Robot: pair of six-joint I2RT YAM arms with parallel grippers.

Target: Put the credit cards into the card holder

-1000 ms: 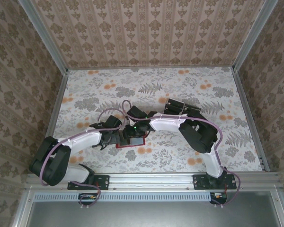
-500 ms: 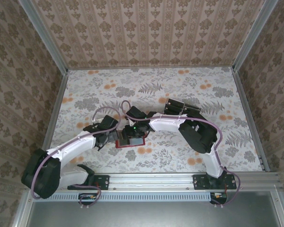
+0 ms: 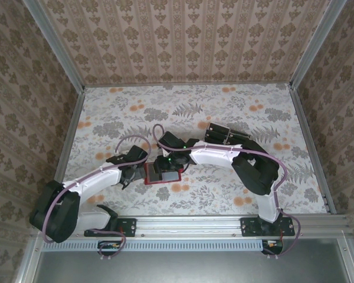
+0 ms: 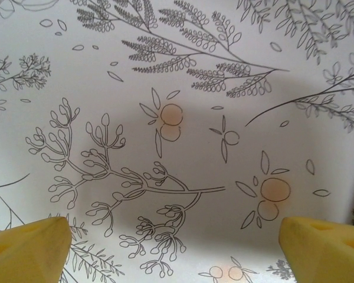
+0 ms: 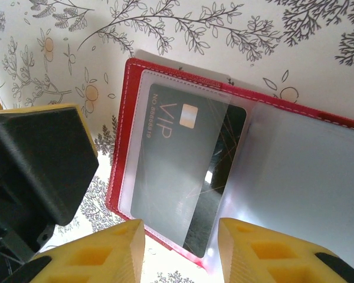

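Left gripper has its yellow fingertips spread as wide as they go, nothing between them, just the white floral-print tablecloth under the gap. In the right wrist view there's a chunky black angular housing off to the left of the left finger. The right gripper has its fingers partly apart, right over the far part of the open red leather-like folding wallet. A dark rectangular "VIP" credit card sits in the wallet's clear plastic sleeve, one corner in the gap between the fingers. They're not pinching the sleeve
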